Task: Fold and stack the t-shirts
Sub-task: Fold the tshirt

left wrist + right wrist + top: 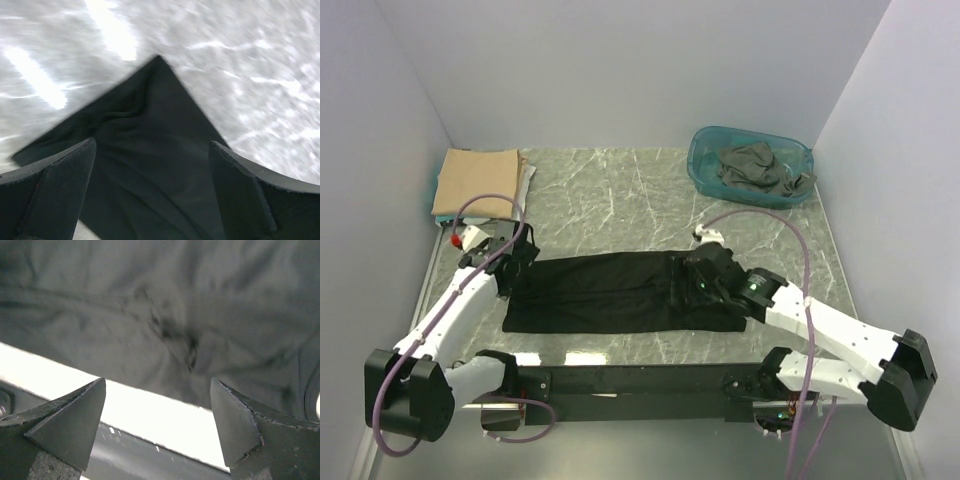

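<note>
A black t-shirt (610, 292) lies folded into a long band across the near middle of the marble table (610, 200). My left gripper (517, 262) is open over its far left corner, which shows as a point of black cloth (155, 130) between the fingers. My right gripper (692, 290) is open above the shirt's right part; the cloth (165, 315) and its near edge show in that wrist view. A folded tan t-shirt (475, 182) lies on thin pale ones at the far left. A dark grey t-shirt (755, 168) lies crumpled in the tub.
The translucent teal plastic tub (705, 170) stands at the far right corner. White walls close the table at the back and sides. The black base rail (640, 380) of the arms runs along the near edge.
</note>
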Controlling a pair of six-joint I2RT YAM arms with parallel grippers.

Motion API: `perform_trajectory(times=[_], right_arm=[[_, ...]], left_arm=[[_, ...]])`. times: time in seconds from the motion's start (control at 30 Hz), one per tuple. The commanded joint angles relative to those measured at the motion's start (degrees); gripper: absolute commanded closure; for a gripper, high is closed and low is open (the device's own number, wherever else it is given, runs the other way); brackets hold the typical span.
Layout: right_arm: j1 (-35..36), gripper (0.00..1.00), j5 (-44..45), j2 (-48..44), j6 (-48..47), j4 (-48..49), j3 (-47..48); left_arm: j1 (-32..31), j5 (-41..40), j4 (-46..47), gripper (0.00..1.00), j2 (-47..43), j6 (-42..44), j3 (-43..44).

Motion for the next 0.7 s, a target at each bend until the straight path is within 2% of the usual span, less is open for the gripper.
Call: perform_trajectory(times=[0.0, 0.17, 0.33, 0.47, 0.67], right_arm=[[-1.9, 0.09, 0.5, 4.8, -5.0, 6.2, 5.1], [-7.1, 0.09, -5.9, 16.6, -8.9, 14.8, 8.1], [-10.9, 0.09, -14.9, 26.4, -9.8, 19.7, 7.5], [-11.0, 0.09, -15.6, 28.0, -9.9, 19.7, 4.8], [-11.0, 0.09, -14.7, 21.4, -7.9, 14.7, -3.8]], left_arm=[[-0.2, 6.9, 8.9, 0.01, 1.9, 5.1, 1.6], [-0.3, 14.2, 16.5, 0.01, 10.4, 8.3, 0.9], [-0.2, 14.9, 18.5, 0.0, 18.0, 9.8, 2.2], [-0.1, 11.6, 17.2, 0.01, 22.4, 9.8, 3.5], [2.7, 10.9, 17.5, 0.01, 23.7, 10.5, 2.1]])
